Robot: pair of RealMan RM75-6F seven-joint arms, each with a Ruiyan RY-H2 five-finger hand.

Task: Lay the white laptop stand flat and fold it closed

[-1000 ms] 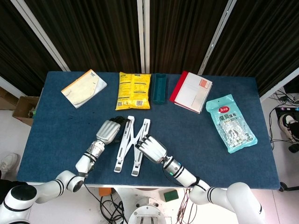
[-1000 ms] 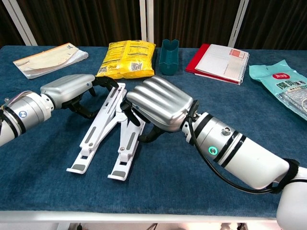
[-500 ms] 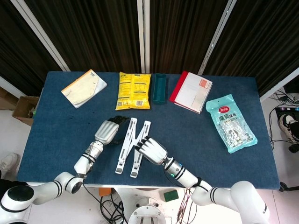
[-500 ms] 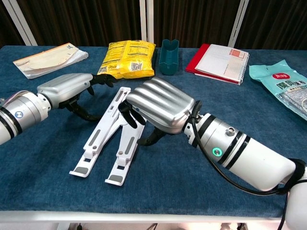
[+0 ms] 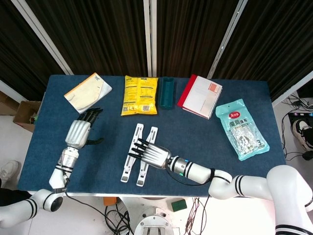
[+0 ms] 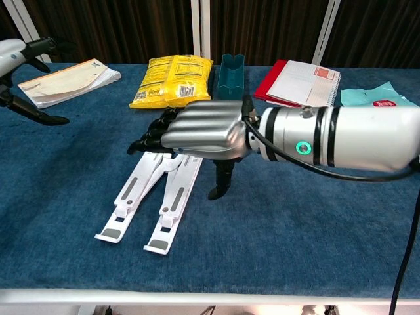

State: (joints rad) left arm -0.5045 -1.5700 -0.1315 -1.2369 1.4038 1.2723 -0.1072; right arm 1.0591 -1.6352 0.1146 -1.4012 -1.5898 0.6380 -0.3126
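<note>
— White laptop stand (image 5: 140,154) lies flat on the blue table (image 5: 244,171), its two bars close together; what lies beyond it?

— Yellow snack bag (image 5: 140,95), teal bin (image 5: 167,92) whose inside I cannot see, and red-edged notebook (image 5: 200,96); a booklet (image 5: 88,91) far left, a pale green packet (image 5: 241,128) far right.

— Hands?

— Right hand (image 6: 197,128) spread flat over the stand, grasping nothing; left hand (image 5: 79,132) well left of it, fingers apart, holding nothing.

Left hand (image 5: 77,133) has withdrawn from the white laptop stand (image 5: 139,154) to the desk's left side, fingers spread; right hand (image 5: 152,154) now lies flat over the stand, whose legs have closed nearly parallel
</note>
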